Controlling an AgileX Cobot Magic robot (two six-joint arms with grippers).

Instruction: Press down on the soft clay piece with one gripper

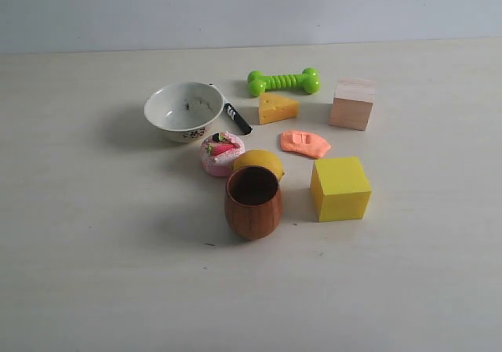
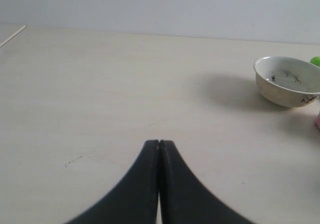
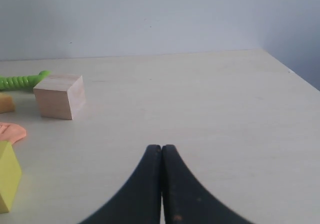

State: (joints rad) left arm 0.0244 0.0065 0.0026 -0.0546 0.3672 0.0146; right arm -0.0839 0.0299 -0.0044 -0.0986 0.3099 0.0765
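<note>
The soft clay piece point(image 1: 305, 143) is a flat salmon-orange blob lying on the table between the cheese wedge point(image 1: 278, 107) and the yellow cube point(image 1: 340, 188). Its edge also peeks into the right wrist view as the clay piece point(image 3: 12, 132). Neither arm shows in the exterior view. My left gripper point(image 2: 159, 143) is shut with nothing in it, above bare table far from the clay. My right gripper point(image 3: 161, 147) is also shut and empty, off to the side of the clay and the yellow cube point(image 3: 8, 176).
Around the clay stand a wooden block point(image 1: 352, 103), a green bone toy point(image 1: 283, 81), a white bowl point(image 1: 184, 110), a black marker point(image 1: 238, 118), a pink cake toy point(image 1: 222, 153), a brown wooden cup point(image 1: 252, 201) and a yellow round object point(image 1: 259, 161) behind it.
</note>
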